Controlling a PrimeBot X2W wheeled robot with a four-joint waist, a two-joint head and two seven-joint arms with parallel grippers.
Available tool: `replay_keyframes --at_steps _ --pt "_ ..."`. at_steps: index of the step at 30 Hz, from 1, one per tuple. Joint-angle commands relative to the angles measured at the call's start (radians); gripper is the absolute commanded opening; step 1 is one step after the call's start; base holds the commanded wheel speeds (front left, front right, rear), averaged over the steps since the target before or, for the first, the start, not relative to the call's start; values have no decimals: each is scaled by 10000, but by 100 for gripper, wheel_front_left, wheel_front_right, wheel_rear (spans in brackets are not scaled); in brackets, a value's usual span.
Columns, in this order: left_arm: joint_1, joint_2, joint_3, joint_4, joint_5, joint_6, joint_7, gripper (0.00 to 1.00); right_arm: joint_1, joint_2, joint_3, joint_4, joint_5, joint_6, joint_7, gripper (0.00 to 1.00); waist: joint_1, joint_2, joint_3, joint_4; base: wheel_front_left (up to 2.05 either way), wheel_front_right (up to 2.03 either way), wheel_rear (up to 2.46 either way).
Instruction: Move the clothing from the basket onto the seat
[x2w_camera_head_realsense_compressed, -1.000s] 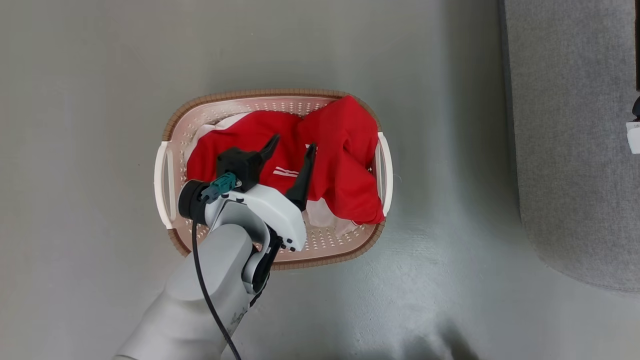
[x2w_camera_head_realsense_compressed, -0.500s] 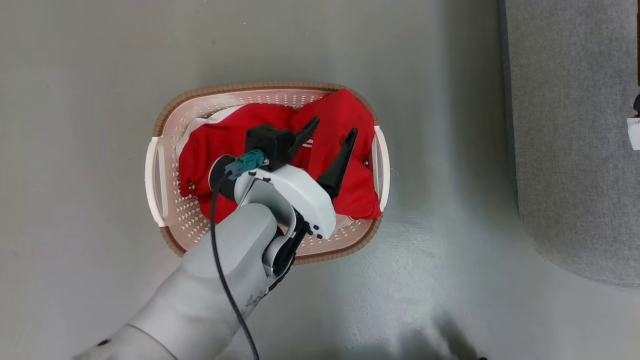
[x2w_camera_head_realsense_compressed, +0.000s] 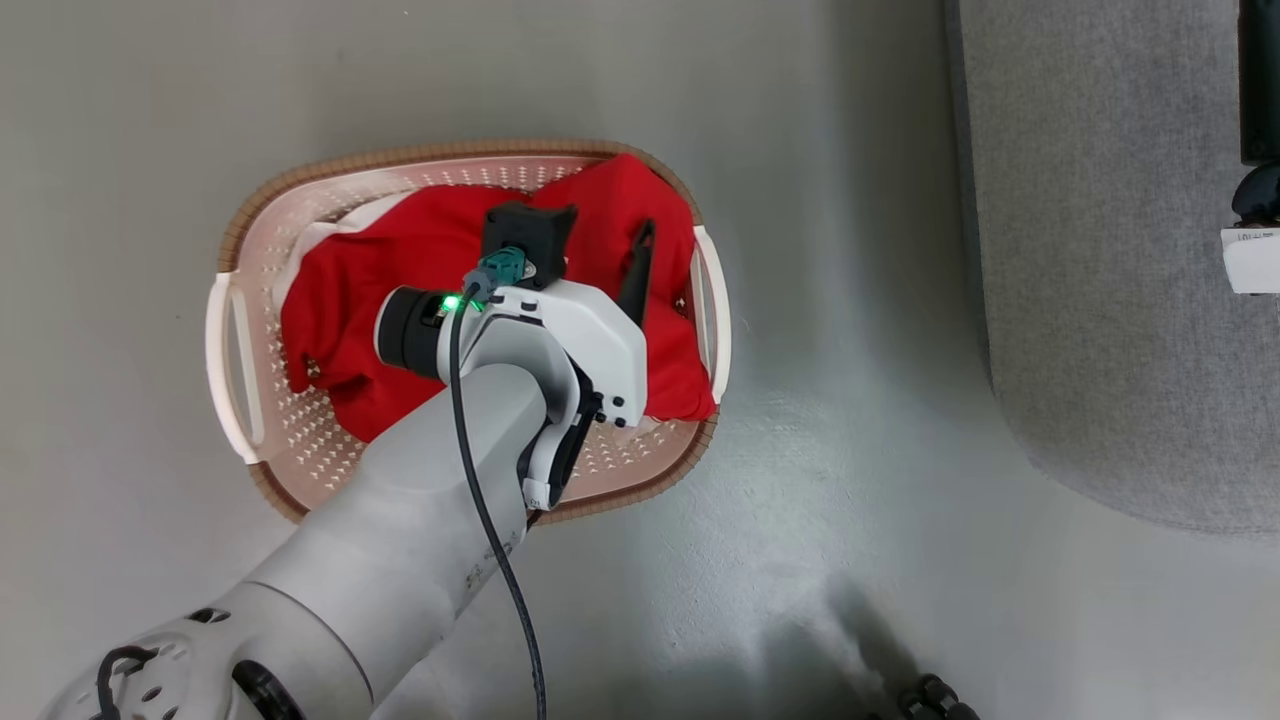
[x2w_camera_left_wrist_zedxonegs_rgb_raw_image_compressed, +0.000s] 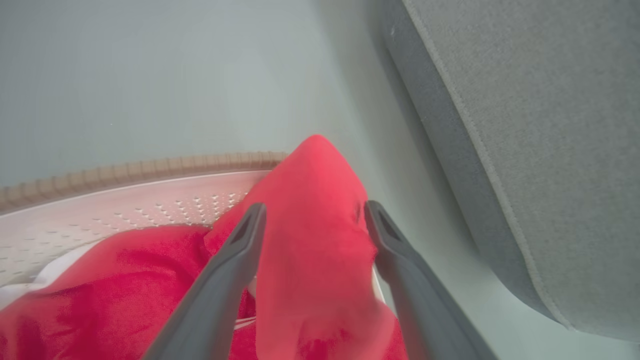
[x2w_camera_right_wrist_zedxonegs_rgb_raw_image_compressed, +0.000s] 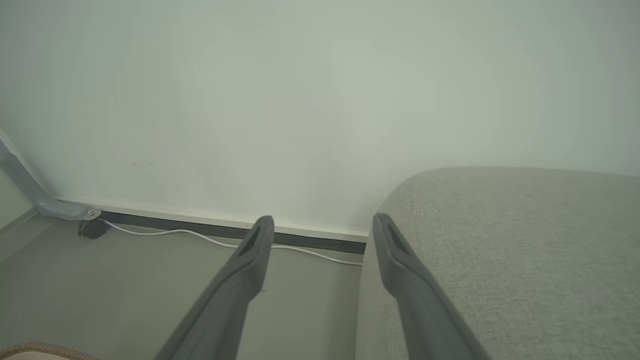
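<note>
The clothing (x2w_camera_head_realsense_compressed: 420, 250), bright red with white showing at its left edge, is bunched inside the cream basket (x2w_camera_head_realsense_compressed: 400, 160) with the brown rim on the grey floor. My left gripper (x2w_camera_head_realsense_compressed: 608, 222) hangs over the basket's far right part, open. In the left wrist view its fingers (x2w_camera_left_wrist_zedxonegs_rgb_raw_image_compressed: 315, 207) straddle a raised red fold of clothing (x2w_camera_left_wrist_zedxonegs_rgb_raw_image_compressed: 310, 240) without closing on it. The basket rim (x2w_camera_left_wrist_zedxonegs_rgb_raw_image_compressed: 140, 167) curves behind the fold. The grey seat (x2w_camera_head_realsense_compressed: 1100, 300) runs along the right, apart from the basket. My right gripper (x2w_camera_right_wrist_zedxonegs_rgb_raw_image_compressed: 322, 220) is open and empty, beside the seat (x2w_camera_right_wrist_zedxonegs_rgb_raw_image_compressed: 500, 250).
A strip of bare grey floor (x2w_camera_head_realsense_compressed: 840, 300) separates basket and seat. A dark and white object (x2w_camera_head_realsense_compressed: 1250, 230) sits at the right edge over the seat. The right wrist view shows a pale wall (x2w_camera_right_wrist_zedxonegs_rgb_raw_image_compressed: 300, 100), a white cable (x2w_camera_right_wrist_zedxonegs_rgb_raw_image_compressed: 200, 235) along the skirting, and a basket corner (x2w_camera_right_wrist_zedxonegs_rgb_raw_image_compressed: 30, 347).
The head camera has shifted, so the whole picture slid left. My left gripper went forward and down toward the basket's far right, staying open, and now straddles the raised red fold.
</note>
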Motion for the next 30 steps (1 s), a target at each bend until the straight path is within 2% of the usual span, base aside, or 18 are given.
replay_keyframes --at_steps 1,4,8,9,10,11,18,21,30 --pt "-182 34 -8 -22 -207 133 -104 100 149 -134 37 -219 83 42 -61 100 -1 0 127 -101 0 0 0" --pt "-367 34 -535 342 -883 472 70 100 109 -76 10 -209 124 42 -61 100 -1 0 308 -214 0 0 0" --pt "-429 34 -827 559 -1378 678 274 100 70 -42 -31 -215 147 42 -61 100 -1 0 440 -272 0 0 0" --pt "-429 34 -878 608 -1458 729 286 79 61 -33 -51 -209 150 42 -61 100 -1 0 457 -271 0 0 0" --pt "-414 34 -920 624 -1538 728 289 10 53 -22 -67 -199 152 42 -61 100 -1 0 462 -267 0 0 0" --pt "-386 34 -955 650 -1614 724 286 0 49 -11 -80 -187 153 42 -61 100 -1 0 452 -260 0 0 0" --pt "-121 33 -1101 791 -1257 651 -4 0 125 76 -96 -79 87 42 -61 100 -1 0 -50 -71 0 0 0" --pt "127 33 -1038 692 -942 780 -91 0 263 131 -49 29 18 42 -61 100 -1 0 -552 81 0 0 0" --pt "1376 33 1373 80 1938 968 -102 0 823 334 176 422 -207 42 -61 100 -1 0 -2251 482 0 0 0"
